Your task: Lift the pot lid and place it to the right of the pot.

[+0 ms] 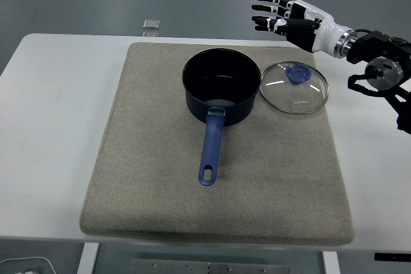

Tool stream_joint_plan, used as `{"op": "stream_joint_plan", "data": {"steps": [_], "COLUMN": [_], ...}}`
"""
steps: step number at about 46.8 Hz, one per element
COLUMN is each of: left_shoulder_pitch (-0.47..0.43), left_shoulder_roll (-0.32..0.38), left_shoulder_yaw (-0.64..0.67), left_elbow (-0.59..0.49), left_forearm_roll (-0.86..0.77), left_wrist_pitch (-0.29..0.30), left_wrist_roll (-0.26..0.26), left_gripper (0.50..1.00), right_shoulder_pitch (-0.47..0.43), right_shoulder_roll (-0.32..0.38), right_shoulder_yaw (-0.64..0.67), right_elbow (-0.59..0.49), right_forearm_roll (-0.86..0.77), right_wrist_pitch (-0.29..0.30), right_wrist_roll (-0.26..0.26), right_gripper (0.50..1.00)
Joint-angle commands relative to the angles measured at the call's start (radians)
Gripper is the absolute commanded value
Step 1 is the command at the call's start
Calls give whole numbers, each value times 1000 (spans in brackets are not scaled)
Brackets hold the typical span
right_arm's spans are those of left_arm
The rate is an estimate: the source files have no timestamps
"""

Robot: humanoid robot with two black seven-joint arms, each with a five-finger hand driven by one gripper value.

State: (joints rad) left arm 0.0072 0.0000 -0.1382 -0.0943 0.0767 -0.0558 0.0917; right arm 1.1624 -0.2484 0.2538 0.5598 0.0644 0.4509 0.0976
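A dark blue pot (220, 92) with a blue handle pointing toward me stands uncovered on the grey mat (154, 178). Its glass lid (293, 88), with a blue knob, lies flat on the mat just right of the pot, almost touching its rim. My right hand (282, 16) hovers high above and behind the lid, fingers spread and pointing left, holding nothing. The left arm does not show.
The mat covers most of the white table (51, 126). A small clear square object (151, 25) lies at the table's far edge, behind the mat. The right arm's black forearm (382, 72) hangs over the table's right side.
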Motion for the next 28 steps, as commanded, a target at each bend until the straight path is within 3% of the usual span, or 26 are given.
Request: {"op": "stream_joint_plan", "data": {"steps": [1, 9, 12, 28], "left_shoulder_pitch": [0, 0, 0, 0], "left_shoulder_roll": [0, 0, 0, 0], "left_shoulder_yaw": [0, 0, 0, 0], "left_elbow": [-1, -1, -1, 1], "left_forearm_roll": [0, 0, 0, 0], "left_wrist_pitch": [-1, 1, 1, -1], "left_wrist_roll": [0, 0, 0, 0], "left_gripper": [1000, 1000, 1000, 1000], "right_shoulder_pitch": [-13, -29, -39, -61], "right_shoulder_roll": [9, 8, 5, 3], "right_shoulder_yaw": [-1, 21, 33, 73], "right_elbow": [-3, -4, -4, -3], "right_forearm_roll": [84, 114, 114, 114], "right_wrist_pitch": [-9, -20, -20, -21], "right_wrist_roll": [-15, -7, -6, -4], "right_gripper": [864, 872, 919, 921]}}
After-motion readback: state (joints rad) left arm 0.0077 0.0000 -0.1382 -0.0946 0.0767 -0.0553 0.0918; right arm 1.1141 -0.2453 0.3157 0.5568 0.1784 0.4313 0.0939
